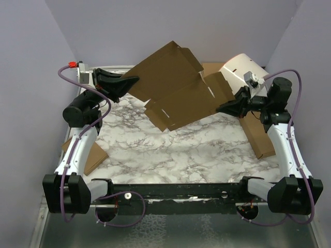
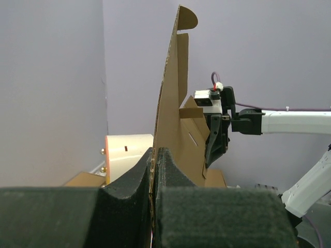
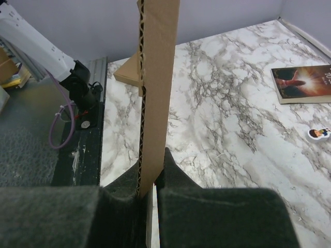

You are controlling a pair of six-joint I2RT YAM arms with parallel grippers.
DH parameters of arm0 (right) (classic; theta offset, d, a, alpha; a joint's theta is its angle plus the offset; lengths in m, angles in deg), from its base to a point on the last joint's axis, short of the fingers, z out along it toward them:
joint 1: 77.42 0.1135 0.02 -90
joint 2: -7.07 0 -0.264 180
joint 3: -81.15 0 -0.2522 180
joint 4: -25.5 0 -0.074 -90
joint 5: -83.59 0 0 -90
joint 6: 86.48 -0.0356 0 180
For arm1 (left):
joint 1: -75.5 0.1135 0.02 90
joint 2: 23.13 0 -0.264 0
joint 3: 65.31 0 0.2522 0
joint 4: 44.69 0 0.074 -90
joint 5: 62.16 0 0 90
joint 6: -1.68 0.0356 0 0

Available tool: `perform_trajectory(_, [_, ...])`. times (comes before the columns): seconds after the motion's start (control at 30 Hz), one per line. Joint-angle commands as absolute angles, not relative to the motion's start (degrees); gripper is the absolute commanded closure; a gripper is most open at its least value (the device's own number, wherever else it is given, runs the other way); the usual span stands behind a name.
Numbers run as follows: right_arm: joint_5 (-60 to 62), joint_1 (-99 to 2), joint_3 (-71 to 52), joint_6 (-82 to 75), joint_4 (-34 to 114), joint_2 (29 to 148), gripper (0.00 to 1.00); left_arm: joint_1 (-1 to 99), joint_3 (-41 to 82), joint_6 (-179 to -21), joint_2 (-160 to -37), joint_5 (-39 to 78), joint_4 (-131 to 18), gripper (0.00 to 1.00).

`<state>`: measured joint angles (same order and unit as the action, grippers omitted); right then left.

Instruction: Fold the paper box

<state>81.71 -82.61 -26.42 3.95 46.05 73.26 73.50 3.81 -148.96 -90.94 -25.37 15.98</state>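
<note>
The paper box (image 1: pixel 176 90) is an unfolded brown corrugated sheet with flaps and tabs, held tilted in the air over the back of the marble table (image 1: pixel 176 150). My left gripper (image 1: pixel 135 79) is shut on its left edge. My right gripper (image 1: pixel 221 107) is shut on its right flap. In the left wrist view the sheet (image 2: pixel 170 103) stands edge-on between my left gripper's (image 2: pixel 154 152) pads, with the right gripper (image 2: pixel 216 139) behind it. In the right wrist view a cardboard strip (image 3: pixel 158 77) is pinched in my right gripper (image 3: pixel 152 165).
A white curved object (image 1: pixel 239 70) stands at the back right. Flat brown cardboard (image 1: pixel 258 134) lies under the right arm. A small brown box (image 1: pixel 93 155) sits at the left edge. A book (image 3: pixel 305 82) and a small sticker-like item (image 3: pixel 318 133) lie on the marble.
</note>
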Motion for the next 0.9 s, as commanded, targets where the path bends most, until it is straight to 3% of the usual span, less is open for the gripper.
perform_trajectory(0.0, [77.2, -81.8, -26.4, 2.6, 44.7, 72.0, 0.99, 73.0, 3.6, -147.7, -90.1, -23.6, 15.2, 1.00])
perform_trajectory(0.27, [75.5, -81.8, -27.2, 6.4, 47.7, 72.5, 0.99, 73.0, 2.9, -145.9, -90.5, -26.1, 14.9, 1.00])
perform_trajectory(0.63, [71.9, -82.1, -29.8, 29.5, 62.4, 70.0, 0.24, 73.0, 0.5, -148.8, -92.0, -35.5, 20.5, 1.00])
perform_trajectory(0.7, [71.0, -82.3, -26.6, 33.7, 67.0, 70.9, 0.18, 73.0, 0.8, -149.6, -91.9, -36.8, 20.7, 1.00])
perform_trajectory(0.87, [67.9, -82.8, -17.5, 41.1, 77.8, 74.3, 0.14, 73.0, -0.1, -145.8, -89.7, -38.5, 13.8, 1.00])
